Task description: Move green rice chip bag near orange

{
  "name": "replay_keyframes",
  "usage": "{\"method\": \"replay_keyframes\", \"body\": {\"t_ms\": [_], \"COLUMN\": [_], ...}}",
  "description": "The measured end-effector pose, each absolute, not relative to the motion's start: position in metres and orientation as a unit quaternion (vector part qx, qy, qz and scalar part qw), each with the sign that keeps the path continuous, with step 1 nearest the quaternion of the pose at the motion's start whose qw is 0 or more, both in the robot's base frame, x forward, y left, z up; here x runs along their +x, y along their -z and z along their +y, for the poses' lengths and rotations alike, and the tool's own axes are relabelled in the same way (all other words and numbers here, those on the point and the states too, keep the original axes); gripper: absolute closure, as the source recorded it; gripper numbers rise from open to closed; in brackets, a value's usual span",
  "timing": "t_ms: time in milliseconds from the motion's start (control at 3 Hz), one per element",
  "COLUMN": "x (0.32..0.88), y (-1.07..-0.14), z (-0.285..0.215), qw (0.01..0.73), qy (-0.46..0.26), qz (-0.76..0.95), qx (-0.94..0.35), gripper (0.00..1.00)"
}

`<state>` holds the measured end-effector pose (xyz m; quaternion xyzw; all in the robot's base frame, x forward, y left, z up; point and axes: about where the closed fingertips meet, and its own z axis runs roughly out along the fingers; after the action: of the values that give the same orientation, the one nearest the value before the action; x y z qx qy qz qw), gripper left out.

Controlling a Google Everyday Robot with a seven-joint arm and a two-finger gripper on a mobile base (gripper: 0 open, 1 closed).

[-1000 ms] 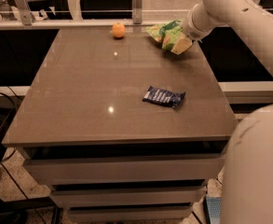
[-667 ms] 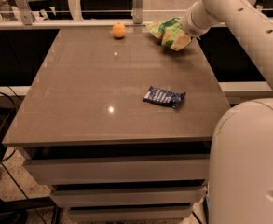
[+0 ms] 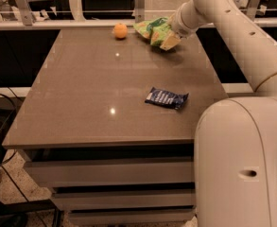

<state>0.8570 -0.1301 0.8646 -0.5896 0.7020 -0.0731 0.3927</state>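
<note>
Desk [image 3: 81, 103]: flat, smooth grey-brown top, square-edged and slightly glossy, w/ two small light glints on it. Front shows stacked pale horizontal bands below the top, like drawer fronts [image 3: 109, 174].

Green rice chip bag [image 3: 152, 30]: crinkly, shiny, bright green pouch w/ pale patches, bunched and tilted. It sits at the far edge of the desk, right of centre. Its right end has a tan/yellowish corner pointing down, w/ a shadow under it.

Pincer [image 3: 172, 33]: at the bag's right end, in contact w/ it and mostly hidden by the crumpled foil and the wrist. It is clamped.

Arm [image 3: 232, 27]: smooth cream plastic in rounded tube segments w/ small dark dots along it. It comes in from the right and slopes down to the bag.

Orange [image 3: 120, 30]: small, round, matte orange ball, also at the far edge, left of the bag. It is near the bag but apart from it, w/ bare desk between.

Blue packet [image 3: 166, 98]: small, flat, dark-blue rectangular wrapper w/ white print, slightly skewed. It lies right of the desk's middle, well apart from the bag and orange.

Robot body [image 3: 244, 164]: big rounded cream shell filling the lower right, overlapping the desk's right front corner.

Behind the desk runs a pale rail [image 3: 57, 25] w/ metal uprights.
</note>
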Motion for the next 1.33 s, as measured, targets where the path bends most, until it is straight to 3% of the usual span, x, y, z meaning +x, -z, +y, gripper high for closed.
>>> {"method": "replay_keyframes", "body": {"t_ms": [333, 667, 1333], "x": [0.863, 0.878, 0.885], "y": [-0.853, -0.823, -0.819], "z": [-0.113, -0.079, -0.073], "qw": [0.39, 0.383, 0.383], "qy": [0.056, 0.044, 0.043], "qz": [0.696, 0.693, 0.693], "qx": [-0.6, -0.61, -0.61], "gripper": [1.0, 0.84, 0.36]}}
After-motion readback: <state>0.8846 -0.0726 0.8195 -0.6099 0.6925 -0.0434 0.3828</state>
